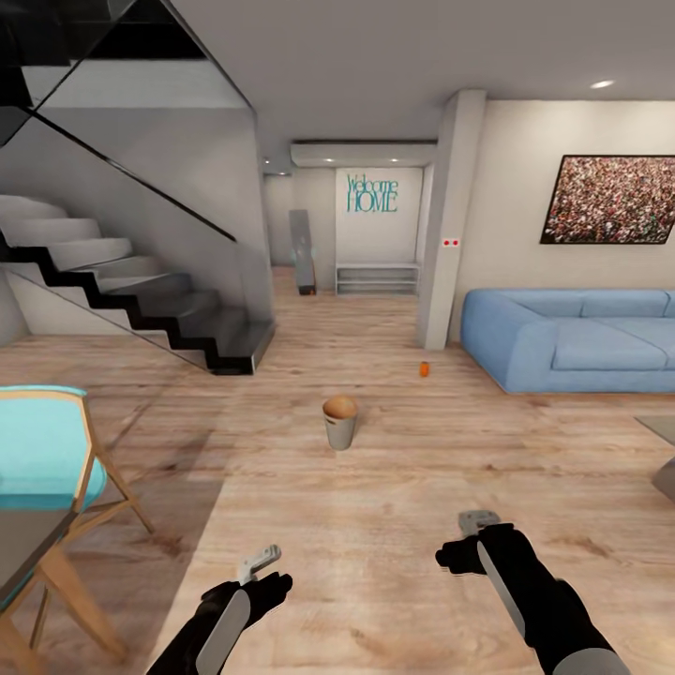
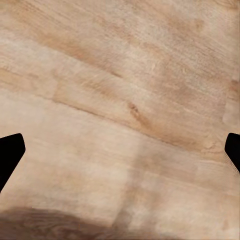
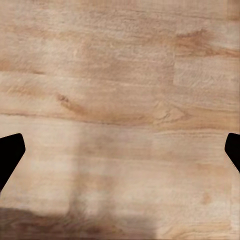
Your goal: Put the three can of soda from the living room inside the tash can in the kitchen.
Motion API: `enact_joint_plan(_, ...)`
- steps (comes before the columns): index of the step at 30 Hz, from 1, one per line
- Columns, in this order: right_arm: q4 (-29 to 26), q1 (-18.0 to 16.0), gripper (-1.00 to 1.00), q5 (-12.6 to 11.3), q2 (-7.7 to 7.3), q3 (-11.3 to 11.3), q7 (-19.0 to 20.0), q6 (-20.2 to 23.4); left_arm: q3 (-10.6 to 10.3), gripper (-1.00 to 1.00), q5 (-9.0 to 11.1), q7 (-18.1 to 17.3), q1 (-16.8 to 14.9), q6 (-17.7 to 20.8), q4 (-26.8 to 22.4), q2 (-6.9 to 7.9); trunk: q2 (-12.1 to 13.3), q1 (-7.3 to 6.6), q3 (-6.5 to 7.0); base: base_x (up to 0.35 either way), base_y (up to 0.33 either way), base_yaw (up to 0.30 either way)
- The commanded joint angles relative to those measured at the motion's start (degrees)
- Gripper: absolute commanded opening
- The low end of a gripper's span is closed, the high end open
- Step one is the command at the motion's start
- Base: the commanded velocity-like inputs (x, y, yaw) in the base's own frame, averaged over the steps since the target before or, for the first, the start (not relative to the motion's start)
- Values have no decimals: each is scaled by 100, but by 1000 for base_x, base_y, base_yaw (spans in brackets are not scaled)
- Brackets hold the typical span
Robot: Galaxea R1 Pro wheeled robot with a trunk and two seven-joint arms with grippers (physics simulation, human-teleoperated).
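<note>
A: Where is the can?
B: Orange can [image 1: 425, 368], upright on the plank floor [image 1: 375, 525], long axis vertical. Far ahead, slightly right of centre, near the base of the pillar [image 1: 450, 220] and just off the near end of the sofa [image 1: 572, 337].

A: And the bin?
B: Trash can [image 1: 339, 422], upright, mouth up, brown inside. Nearer than the can, ahead and a little left of it, well apart from it. Standing on the open floor, not in a kitchen.

A: Which way from the jaws?
B: Forward of both. Right gripper [image 1: 478, 518] low at the right, left gripper [image 1: 261, 561] low at the left. Can on the right arm's side, so judged the nearer arm; still far beyond reach of either, hence a drive forward first.

A: Jaw state?
B: Spread wide on both. Dark fingertips [image 2: 11, 155] at opposite edges of the left wrist view, likewise fingertips [image 3: 11, 155] in the right wrist view, with bare planks between. Nothing held.

A: Other cans?
B: None to be made out here.
</note>
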Motion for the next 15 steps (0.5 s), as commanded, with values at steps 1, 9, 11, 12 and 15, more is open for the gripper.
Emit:
enact_joint_plan(1,2,0,100,-1,1,0,0,-1,0,100,-1,0,0,0,0,0,0,0,0,346,0,0)
enact_joint_plan(9,9,-2,100,2,-2,8,6,-5,0,100,-4,0,0,0,0,0,0,0,0,346,0,0)
enact_joint_plan(11,10,-2,100,3,-3,17,10,-5,0,100,-5,0,0,0,0,0,0,0,0,346,0,0)
enact_joint_plan(12,10,-2,100,4,-4,19,11,-5,0,100,-7,0,0,0,0,0,0,0,0,346,0,0)
enact_joint_plan(15,10,-1,100,6,-4,25,16,-4,0,100,-13,0,0,0,0,0,0,0,0,346,0,0)
